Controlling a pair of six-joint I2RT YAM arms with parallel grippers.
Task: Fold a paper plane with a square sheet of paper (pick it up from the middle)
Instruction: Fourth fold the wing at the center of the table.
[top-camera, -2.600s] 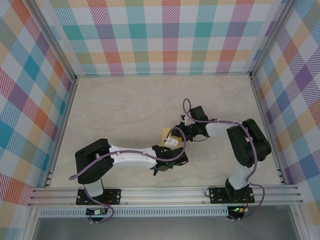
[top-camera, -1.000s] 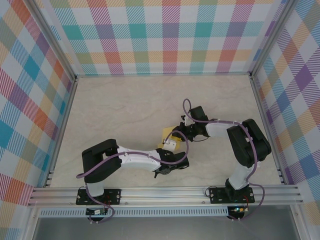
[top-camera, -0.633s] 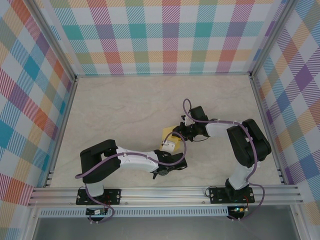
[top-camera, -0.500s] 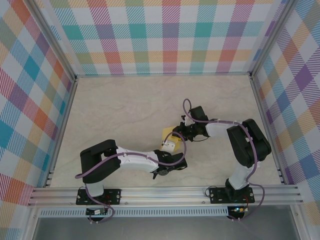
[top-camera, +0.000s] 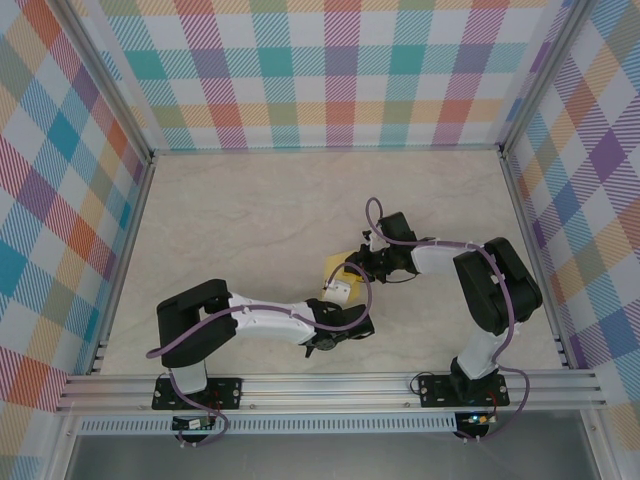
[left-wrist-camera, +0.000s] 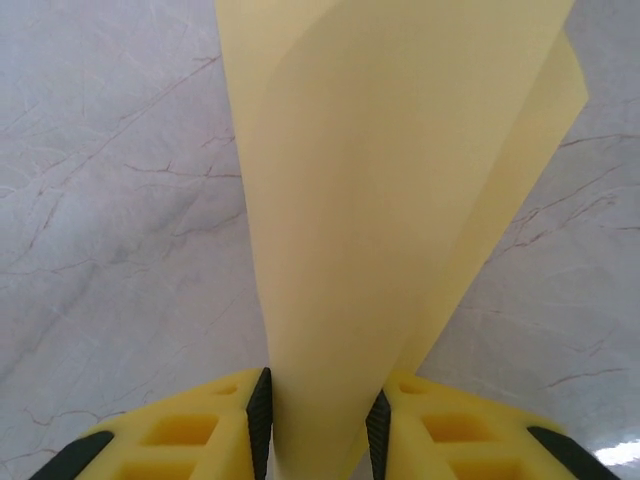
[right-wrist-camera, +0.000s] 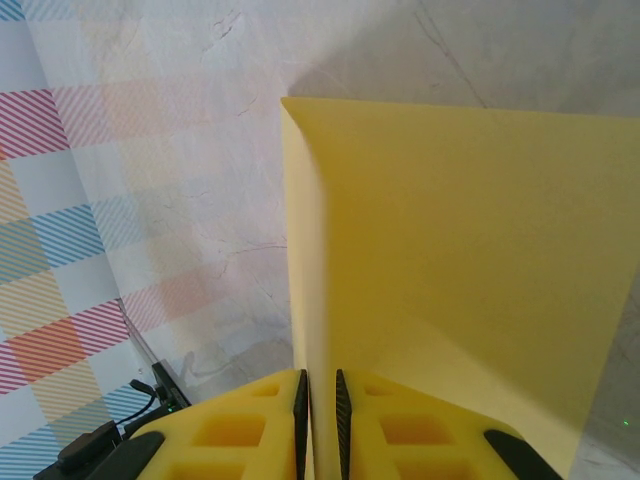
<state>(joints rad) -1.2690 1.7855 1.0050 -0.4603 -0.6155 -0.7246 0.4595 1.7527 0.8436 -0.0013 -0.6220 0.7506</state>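
The left hand (left-wrist-camera: 318, 430) has its pads (left-wrist-camera: 259, 420) a little apart. A rounded fold of the paper (left-wrist-camera: 400, 180) fills the gap and touches both, so I judge it a loose clamp on the doubled layers, not a hard pinch. That would keep the bend soft until a crease is wanted.

The right hand (right-wrist-camera: 320, 400) is nearly together, nipping a thin edge of the paper. From there the sheet stands as a flat panel with one soft, rounded vertical bend.

With one hand on each side, the paper is down at the worktop (left-wrist-camera: 110, 200). From above it shows as a small yellow patch between the two wrists, near the middle. Holding it there likely lets the layers be lined up before they are pressed.

The paper is thin, matt, bright yellow and smooth. It is stiff enough to stand from the pads yet bows easily. The fingers are yellow plastic with dark pads, and the worktop is pale, glossy, marble-veined.
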